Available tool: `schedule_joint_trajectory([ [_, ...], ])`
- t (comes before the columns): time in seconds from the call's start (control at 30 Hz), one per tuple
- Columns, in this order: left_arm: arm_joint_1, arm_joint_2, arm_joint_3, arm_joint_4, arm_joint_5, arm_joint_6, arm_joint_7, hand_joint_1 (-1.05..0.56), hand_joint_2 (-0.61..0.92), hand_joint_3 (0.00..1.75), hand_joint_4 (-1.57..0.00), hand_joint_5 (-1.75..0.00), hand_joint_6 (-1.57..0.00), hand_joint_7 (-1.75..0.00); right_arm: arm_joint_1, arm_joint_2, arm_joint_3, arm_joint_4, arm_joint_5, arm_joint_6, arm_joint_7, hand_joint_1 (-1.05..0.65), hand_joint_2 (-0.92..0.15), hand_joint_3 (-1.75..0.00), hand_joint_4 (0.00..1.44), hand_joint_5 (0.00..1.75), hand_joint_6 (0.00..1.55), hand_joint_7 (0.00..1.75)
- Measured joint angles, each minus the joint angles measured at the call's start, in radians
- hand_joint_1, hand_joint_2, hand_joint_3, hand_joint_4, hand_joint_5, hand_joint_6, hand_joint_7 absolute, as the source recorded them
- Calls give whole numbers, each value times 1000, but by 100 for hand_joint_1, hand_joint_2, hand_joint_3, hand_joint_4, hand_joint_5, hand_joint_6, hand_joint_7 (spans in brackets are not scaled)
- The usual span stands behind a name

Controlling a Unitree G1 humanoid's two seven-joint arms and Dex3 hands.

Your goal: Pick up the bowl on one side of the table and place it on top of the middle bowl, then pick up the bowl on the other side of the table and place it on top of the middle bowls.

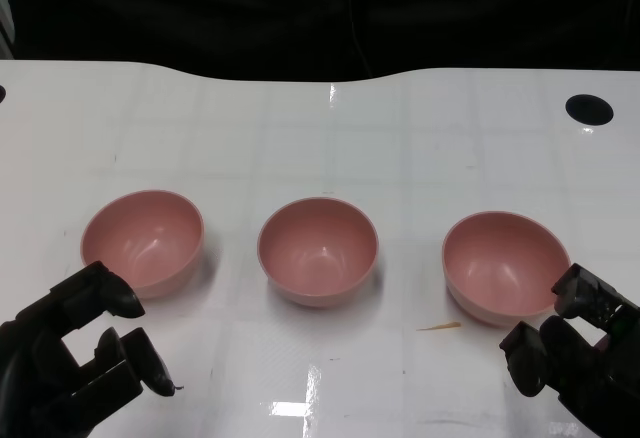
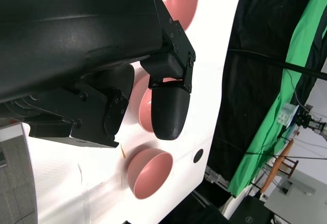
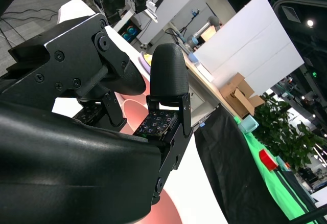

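Down at seven o'clock the left hand (image 1: 85, 343) hovers, fingers spread, empty, just beside the left bowl (image 1: 143, 240); the middle bowl (image 1: 318, 250) sits centred on the table (image 1: 300, 128). Right hand (image 1: 570, 343), at five o'clock, spread and empty, fingertips at the right bowl (image 1: 505, 265) rim.

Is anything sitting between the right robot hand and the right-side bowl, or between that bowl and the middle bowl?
Nothing visible blocks either path. The right robot hand is already at the near rim of the right bowl. Only bare table separates it from the middle bowl; a thin sliver lies nearer the robot, off that line.
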Motion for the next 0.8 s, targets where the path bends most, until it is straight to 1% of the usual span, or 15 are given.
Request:
schedule_joint_trajectory([
  [0.13, 0, 1, 0, 0, 5, -3, -1, 9, 83, 140, -81, -175, -68, -175, 0, 0, 1, -4, 0, 2, -7, -3, -46, -131, 86, 175, 86, 136],
  [0.27, 0, 2, 0, 0, 8, -4, -1, 9, 82, 140, -81, -175, -69, -175, 1, 0, 2, -6, 0, 3, -2, -4, -47, -130, 82, 175, 82, 140],
  [0.5, 0, 2, 2, 0, 8, -3, -1, 9, 81, 140, -81, -175, -69, -175, 1, 1, 2, -6, 2, -2, 8, -4, -47, -132, 82, 175, 79, 145],
  [0.6, 0, 2, 3, 0, 8, -3, -1, 9, 81, 140, -81, -175, -69, -175, 1, 1, 3, -6, 2, -2, 8, -4, -46, -132, 82, 175, 79, 145],
  [0.8, 0, 2, 3, 0, 9, -3, -1, 9, 82, 141, -81, -175, -69, -175, 1, 1, 3, -6, 2, 7, -6, -3, -46, -130, 84, 175, 84, 138],
])
